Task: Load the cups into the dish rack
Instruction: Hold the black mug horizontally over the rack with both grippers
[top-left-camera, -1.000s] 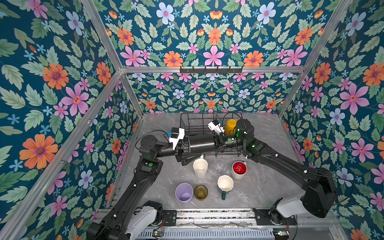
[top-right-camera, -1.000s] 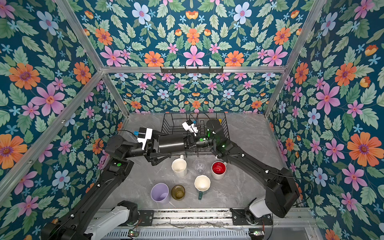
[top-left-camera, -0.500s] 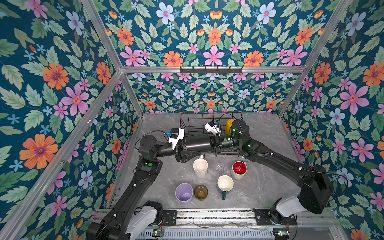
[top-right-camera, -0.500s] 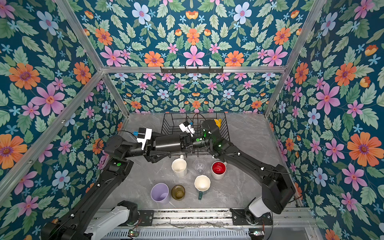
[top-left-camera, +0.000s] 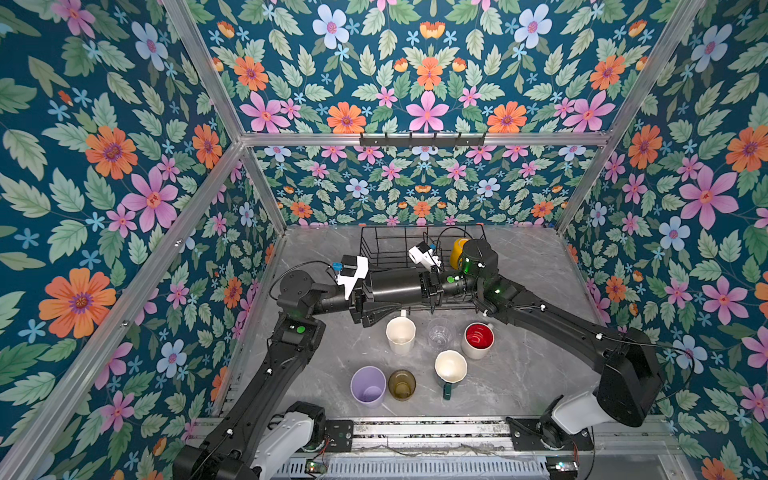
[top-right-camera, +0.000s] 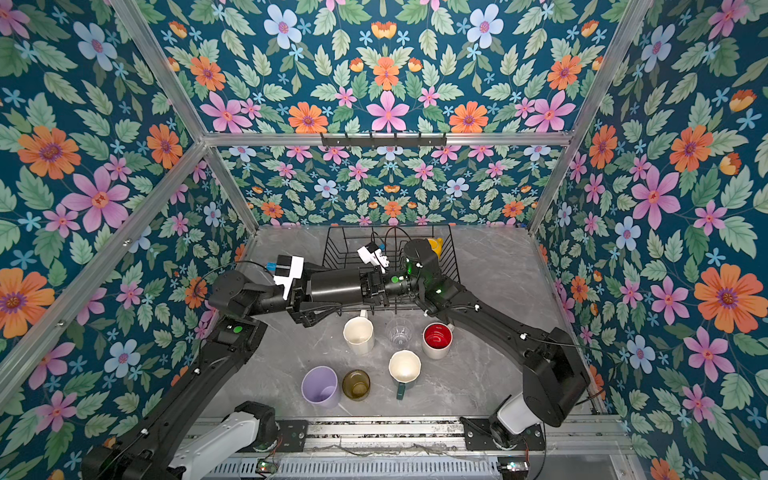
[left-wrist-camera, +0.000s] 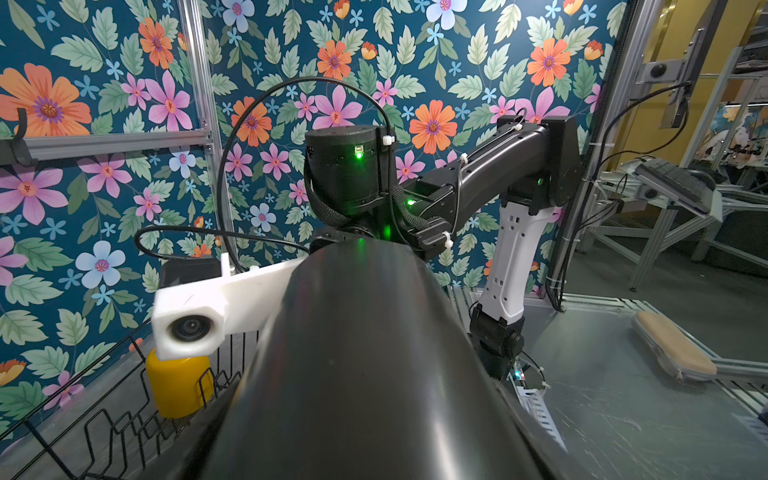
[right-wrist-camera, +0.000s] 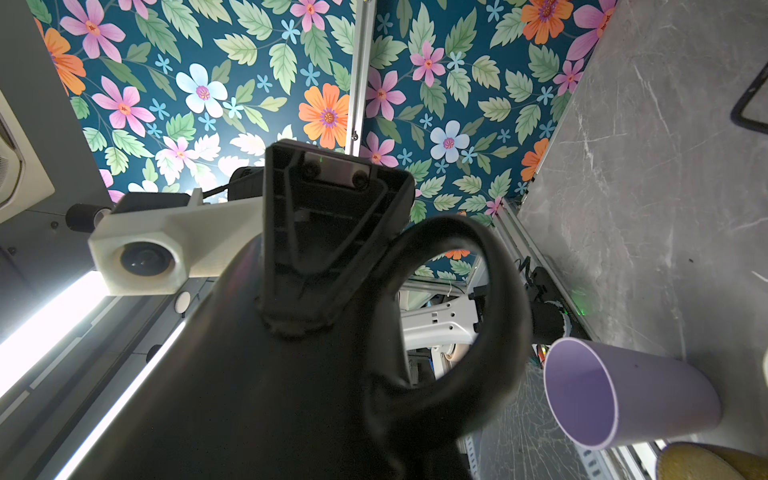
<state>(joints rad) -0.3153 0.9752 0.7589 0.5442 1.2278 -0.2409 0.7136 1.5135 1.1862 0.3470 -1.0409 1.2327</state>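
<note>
No readable text, labels, brands or numbers anywhere.

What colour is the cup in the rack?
Yellow. The cup shows best in the left wrist view.

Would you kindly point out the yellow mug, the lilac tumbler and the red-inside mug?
yellow mug (top-left-camera: 457, 254), in a top view, outer side wall.
lilac tumbler (top-left-camera: 368, 386), in a top view, inside wall.
red-inside mug (top-left-camera: 479, 337), in a top view, red interior.
</note>
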